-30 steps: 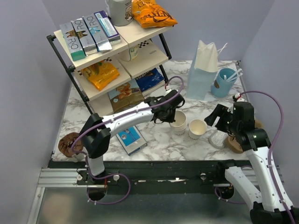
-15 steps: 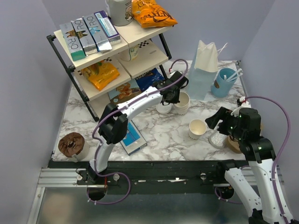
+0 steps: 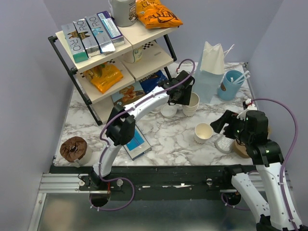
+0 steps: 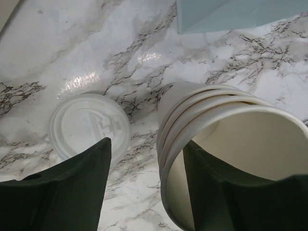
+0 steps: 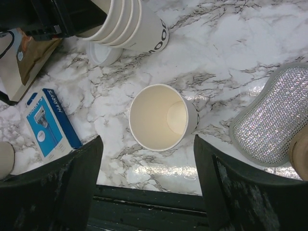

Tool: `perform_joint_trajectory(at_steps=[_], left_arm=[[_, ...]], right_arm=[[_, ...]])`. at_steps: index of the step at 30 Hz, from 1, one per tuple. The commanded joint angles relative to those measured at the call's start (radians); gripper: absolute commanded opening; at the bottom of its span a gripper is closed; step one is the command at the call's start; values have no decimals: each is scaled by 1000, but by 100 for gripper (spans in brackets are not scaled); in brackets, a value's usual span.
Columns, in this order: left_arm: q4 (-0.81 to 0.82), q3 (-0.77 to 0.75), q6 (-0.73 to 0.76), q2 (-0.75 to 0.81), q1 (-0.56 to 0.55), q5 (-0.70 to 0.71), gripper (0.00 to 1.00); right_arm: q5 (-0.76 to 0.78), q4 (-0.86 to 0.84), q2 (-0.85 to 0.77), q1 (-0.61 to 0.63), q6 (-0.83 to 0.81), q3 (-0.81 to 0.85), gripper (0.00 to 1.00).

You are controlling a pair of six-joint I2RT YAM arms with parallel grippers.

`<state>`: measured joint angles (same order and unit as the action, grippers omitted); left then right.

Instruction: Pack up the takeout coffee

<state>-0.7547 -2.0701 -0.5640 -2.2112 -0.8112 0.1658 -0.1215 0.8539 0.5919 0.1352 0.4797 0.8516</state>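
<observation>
No lidded takeout coffee shows in any view. A single lidless cream paper cup (image 3: 203, 132) (image 5: 161, 118) stands upright on the marble. My right gripper (image 3: 219, 123) (image 5: 148, 139) hovers open just right of it, holding nothing. A stack of lidless cream cups (image 3: 191, 104) (image 4: 216, 144) stands near the light blue paper bag (image 3: 209, 72) (image 4: 231, 14). My left gripper (image 3: 185, 94) (image 4: 147, 144) is open astride the stack's rim, one finger inside the top cup and the other outside, clear of the wall. A loose flat white lid (image 3: 169, 111) (image 4: 89, 127) lies left of the stack.
A black-framed shelf (image 3: 115, 53) with snack boxes and bags fills the back left. A blue tub of utensils (image 3: 232, 84) stands right of the bag. A blue razor box (image 3: 134, 143) (image 5: 48, 122) lies near the front. A glittery sponge (image 3: 224, 143) (image 5: 276, 115) lies right of the single cup.
The left arm carried the cup stack from mid-table back toward the paper bag, then opened its jaws. The loose lid came into view. The right arm shifted slightly right.
</observation>
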Motion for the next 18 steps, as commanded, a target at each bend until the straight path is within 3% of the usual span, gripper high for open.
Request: perform_joint_trajectory(at_steps=[1,3,5,11,16,18], left_arm=[[-17,-28,16,40,-2,-104,77],[3,-10,21,65,-5,-141,83],[20,10,23,109,-6,-153,99],[87,157,42,255,-5,-153,99],[237,450,140,466,4,-158,99],[355,610,205,543,7,-238,99]], right_arm=[[-23,-18,14,-6,-33,67,85],[-39,-18,16,-6,-44,89,86],[-46,-7,13,-5,-53,102,86],[-29,14,-47,-6,-69,106,86],[-27,13,-112,-6,-108,73,86],[-29,8,-136,-6,-122,55,86]])
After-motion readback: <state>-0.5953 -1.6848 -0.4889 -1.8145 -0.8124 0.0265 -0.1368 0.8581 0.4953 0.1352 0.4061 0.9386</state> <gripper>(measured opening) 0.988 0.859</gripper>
